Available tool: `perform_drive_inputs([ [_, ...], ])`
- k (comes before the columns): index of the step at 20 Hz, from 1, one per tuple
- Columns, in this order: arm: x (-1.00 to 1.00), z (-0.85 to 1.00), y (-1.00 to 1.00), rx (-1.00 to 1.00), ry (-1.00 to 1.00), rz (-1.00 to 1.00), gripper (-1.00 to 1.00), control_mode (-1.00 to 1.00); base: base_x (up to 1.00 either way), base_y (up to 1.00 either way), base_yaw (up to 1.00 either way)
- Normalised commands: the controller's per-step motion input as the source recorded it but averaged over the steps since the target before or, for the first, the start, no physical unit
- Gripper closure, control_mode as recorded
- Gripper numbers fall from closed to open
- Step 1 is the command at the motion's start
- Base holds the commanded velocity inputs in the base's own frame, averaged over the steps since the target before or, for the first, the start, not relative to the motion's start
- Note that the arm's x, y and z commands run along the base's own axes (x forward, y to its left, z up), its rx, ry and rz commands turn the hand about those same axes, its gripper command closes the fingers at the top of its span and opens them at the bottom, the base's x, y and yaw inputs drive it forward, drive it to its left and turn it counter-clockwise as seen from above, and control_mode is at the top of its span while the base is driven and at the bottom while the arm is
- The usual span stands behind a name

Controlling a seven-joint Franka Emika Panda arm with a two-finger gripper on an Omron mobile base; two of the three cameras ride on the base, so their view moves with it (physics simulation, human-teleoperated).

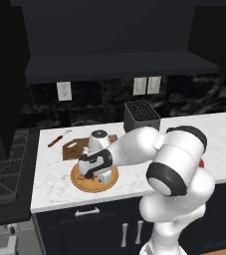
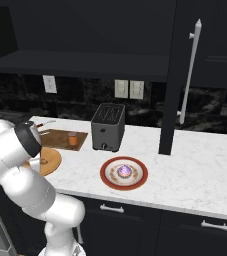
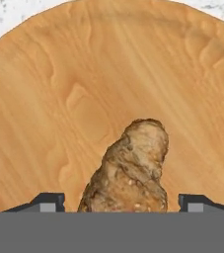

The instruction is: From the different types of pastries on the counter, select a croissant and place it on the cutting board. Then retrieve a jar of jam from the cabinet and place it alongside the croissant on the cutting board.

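Note:
The golden-brown croissant (image 3: pixel 130 168) lies on a round light wooden plate (image 3: pixel 59 99), near the front of the counter (image 1: pixel 55 184). My gripper (image 3: pixel 122 202) hangs just above it, pointing down, open. One fingertip (image 3: pixel 47 201) stands on each side of the croissant with a gap between. In the left base view the gripper (image 1: pixel 92 174) is over the plate (image 1: pixel 109 182). The dark cutting board (image 1: pixel 74 148) lies just behind the plate. A small orange jar (image 2: pixel 73 140) stands on the board's right part (image 2: pixel 55 139). The black wall cabinet (image 1: pixel 119 67) hangs overhead.
A black toaster (image 2: pixel 107 127) stands right of the board. A red-rimmed plate (image 2: pixel 105 172) holds the purple-topped round pastry (image 2: pixel 124 172). A red-handled utensil (image 1: pixel 59 138) lies at the counter's back left. The stove (image 1: pixel 5 164) is at left. A tall dark door (image 2: pixel 175 75) stands at right.

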Motion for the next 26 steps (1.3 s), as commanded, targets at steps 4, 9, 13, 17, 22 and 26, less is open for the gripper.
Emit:
perform_drive_inputs([
  [4, 0.00, -0.39, 0.00, 0.00, 0.00, 0.00, 1.00, -1.00, 0.00, 0.00, 0.00],
  [9, 0.00, -0.28, 0.03, 0.00, 0.01, 0.00, 1.00, -1.00, 0.00, 0.00, 0.00],
  [13, -0.11, 0.86, -0.03, 0.05, -0.15, -0.01, 1.00, -1.00, 0.00, 0.00, 0.00],
  [17, -0.08, 1.00, -0.08, 0.07, -0.13, -0.04, 1.00, -1.00, 0.00, 0.00, 0.00],
  [22, 0.43, 0.67, -0.06, 0.03, 0.00, -0.04, 1.00, -1.00, 0.00, 0.00, 0.00],
  [26, 1.00, 0.19, 0.00, -0.01, 0.00, 0.01, 1.00, -1.00, 0.00, 0.00, 0.00],
])
